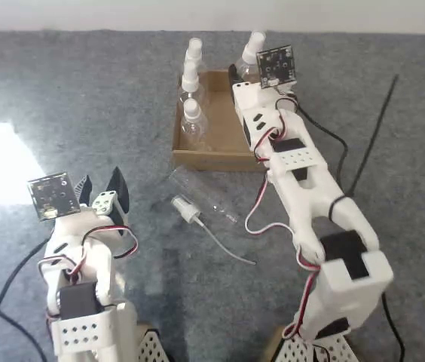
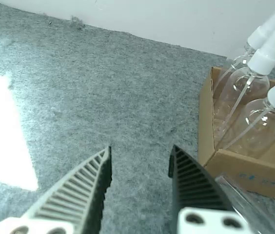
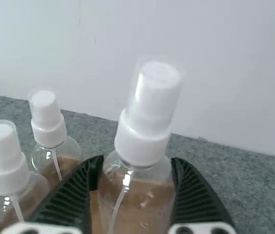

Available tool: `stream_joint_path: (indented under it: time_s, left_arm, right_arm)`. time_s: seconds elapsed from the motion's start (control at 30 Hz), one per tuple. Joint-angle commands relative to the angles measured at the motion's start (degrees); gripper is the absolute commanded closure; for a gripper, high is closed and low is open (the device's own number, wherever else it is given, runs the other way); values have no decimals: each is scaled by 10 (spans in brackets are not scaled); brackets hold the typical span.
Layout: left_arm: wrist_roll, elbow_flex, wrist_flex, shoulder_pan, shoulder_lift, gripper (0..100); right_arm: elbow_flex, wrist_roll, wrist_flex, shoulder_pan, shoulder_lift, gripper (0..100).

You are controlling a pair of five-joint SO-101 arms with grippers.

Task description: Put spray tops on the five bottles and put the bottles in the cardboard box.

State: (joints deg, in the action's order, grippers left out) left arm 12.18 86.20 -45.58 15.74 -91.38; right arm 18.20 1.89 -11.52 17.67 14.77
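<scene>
The right tool (image 3: 136, 168) is pinching a capped bottle (image 3: 135, 192) at the far corner of the cardboard box (image 1: 197, 159), beside three standing bottles (image 1: 192, 124). The left tool (image 1: 101, 179) is hanging spread near an uncapped bottle (image 1: 201, 194) lying on the tabletop (image 1: 84, 98).

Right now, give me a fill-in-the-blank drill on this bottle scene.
1. Ungripped, ___ capped bottles stand in the cardboard box.
2. The right gripper is shut on a fourth bottle already wearing a ___.
3. The left gripper is ___.
4. The bottle beside the loose spray top lies on its ___.
Missing words: three; spray top; open; side
</scene>
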Motion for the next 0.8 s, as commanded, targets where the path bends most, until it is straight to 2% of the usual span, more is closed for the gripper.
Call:
stream_joint_path:
  time_s: [0.0, 0.27, 0.77]
  left_arm:
    - [-6, -8, 20, 3, -6, 819]
    - [-6, -8, 20, 3, -6, 819]
    - [-7, -8, 20, 3, -6, 819]
  right_arm:
    - [-76, -6, -17, -20, 22, 961]
    - [-158, -5, -17, -50, 120, 961]
    - [-231, -5, -17, -47, 213, 957]
